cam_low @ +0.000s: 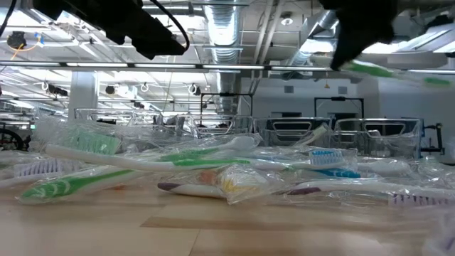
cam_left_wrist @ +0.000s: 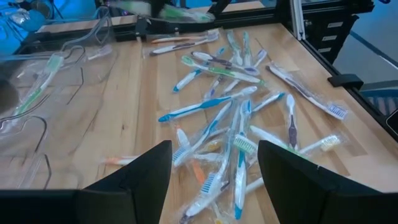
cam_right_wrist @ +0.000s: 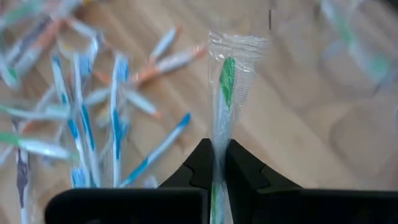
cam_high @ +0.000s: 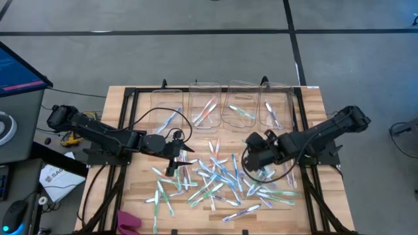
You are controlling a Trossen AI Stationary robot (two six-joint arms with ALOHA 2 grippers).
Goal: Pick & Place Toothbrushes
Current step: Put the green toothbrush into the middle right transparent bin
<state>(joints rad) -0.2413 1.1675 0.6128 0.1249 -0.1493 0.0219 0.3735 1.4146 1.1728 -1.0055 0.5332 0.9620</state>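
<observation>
Many wrapped toothbrushes [cam_high: 215, 179] lie scattered in the middle of the table, with blue, green, orange and purple accents; the left wrist view shows the same pile [cam_left_wrist: 230, 118]. My left gripper [cam_high: 173, 164] hovers open above the pile's left part [cam_left_wrist: 214, 168]. My right gripper [cam_high: 251, 156] is raised over the pile's right part and is shut on a wrapped green toothbrush [cam_right_wrist: 225, 87]. In the low view that toothbrush [cam_low: 380, 70] juts out nearly level. My right gripper [cam_right_wrist: 219, 163] pinches the wrapped green toothbrush between its two fingers on the clear-wrapped shaft [cam_right_wrist: 217, 140], behind the green part. The toothbrush lies along the fingers and runs forward past their tips. It is lifted clear of the table, roughly level.
Four clear bins stand in a row along the table's far edge [cam_high: 166, 108], [cam_high: 206, 104], [cam_high: 240, 104], [cam_high: 274, 106], each with a toothbrush or two inside. Black frame rails run along the table's sides [cam_high: 124, 124]. A pink object lies at the near left corner [cam_high: 128, 222].
</observation>
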